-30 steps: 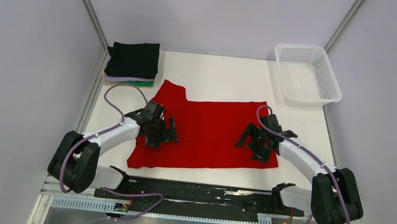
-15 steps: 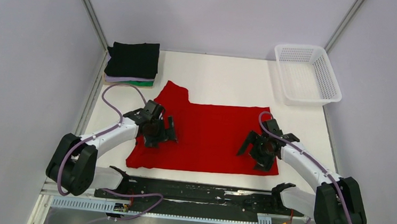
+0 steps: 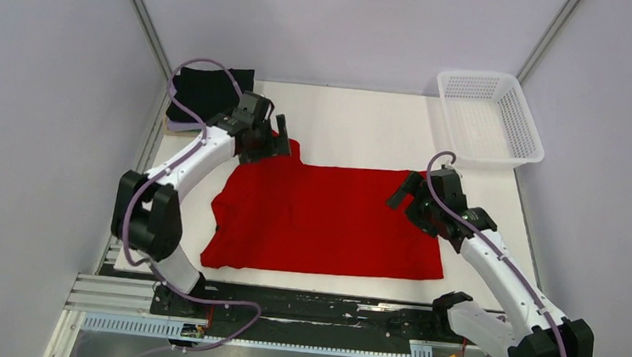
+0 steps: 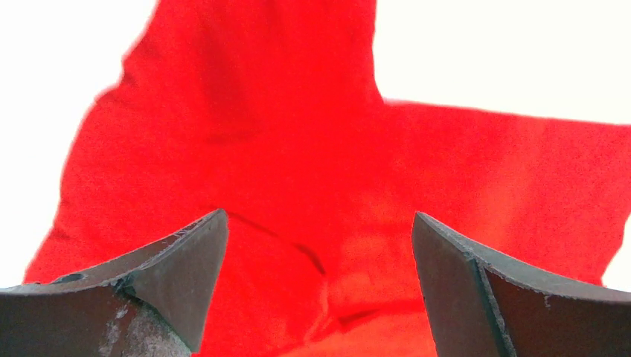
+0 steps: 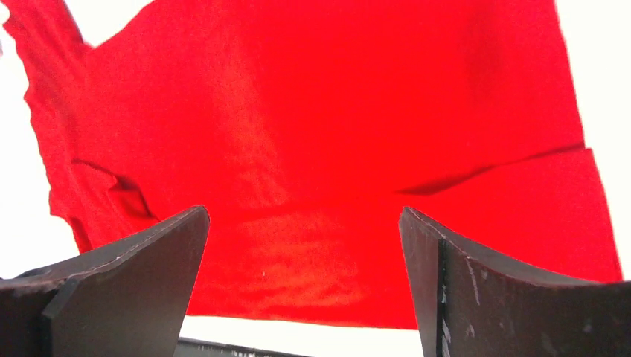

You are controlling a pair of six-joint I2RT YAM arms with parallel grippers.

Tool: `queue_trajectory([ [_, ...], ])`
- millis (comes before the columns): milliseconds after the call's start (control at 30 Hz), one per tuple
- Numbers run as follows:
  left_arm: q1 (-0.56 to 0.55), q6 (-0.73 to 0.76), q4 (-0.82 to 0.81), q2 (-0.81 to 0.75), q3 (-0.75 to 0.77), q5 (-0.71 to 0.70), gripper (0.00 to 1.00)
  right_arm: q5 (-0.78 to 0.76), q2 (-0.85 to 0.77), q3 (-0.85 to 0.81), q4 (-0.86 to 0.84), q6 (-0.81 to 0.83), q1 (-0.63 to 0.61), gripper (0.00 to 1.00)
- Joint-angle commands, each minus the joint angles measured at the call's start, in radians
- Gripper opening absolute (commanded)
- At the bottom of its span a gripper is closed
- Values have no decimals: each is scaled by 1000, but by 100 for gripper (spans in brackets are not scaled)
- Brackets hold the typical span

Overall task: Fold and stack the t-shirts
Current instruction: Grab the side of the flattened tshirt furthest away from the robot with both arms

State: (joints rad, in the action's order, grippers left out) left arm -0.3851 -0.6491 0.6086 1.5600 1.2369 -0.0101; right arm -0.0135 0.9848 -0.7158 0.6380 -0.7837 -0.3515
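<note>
Top external: our left arm hides part of the folded stack at the bench's far-left corner. We see left pincer and right pincer gaping empty over the red t-shirt.

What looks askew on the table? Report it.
The red shirt is the only odd thing. One sleeve juts out past its far left corner, by the open left gripper, and its left edge is rumpled with a small crease. Nothing looks spilled or damaged.
</note>
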Motion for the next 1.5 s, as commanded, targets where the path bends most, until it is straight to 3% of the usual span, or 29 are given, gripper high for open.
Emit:
queue_trajectory([
  [0, 82, 106, 47, 223, 211, -88, 100, -125, 59, -67, -84, 58, 13, 100],
  [267, 123, 218, 210, 641, 755, -210, 94, -152, 166, -103, -103, 111, 32, 100],
  [467, 123, 252, 239, 797, 907, -224, 76, -158, 213, -102, -124, 115, 44, 100],
  [900, 123, 234, 246, 940, 995, -180, 64, -151, 282, -103, -142, 117, 58, 100],
  [1167, 119, 266, 196, 907, 909, -75, 36, -175, 298, -118, -149, 120, 66, 100],
  [1233, 115, 280, 202, 900, 908, -68, 24, -184, 316, -141, -149, 119, 75, 100],
  [1300, 111, 294, 204, 887, 906, -75, 3, -213, 349, -177, -146, 116, 85, 100],
  [1467, 97, 323, 186, 813, 878, -79, 0, -321, 496, -329, -118, 125, 101, 99],
])
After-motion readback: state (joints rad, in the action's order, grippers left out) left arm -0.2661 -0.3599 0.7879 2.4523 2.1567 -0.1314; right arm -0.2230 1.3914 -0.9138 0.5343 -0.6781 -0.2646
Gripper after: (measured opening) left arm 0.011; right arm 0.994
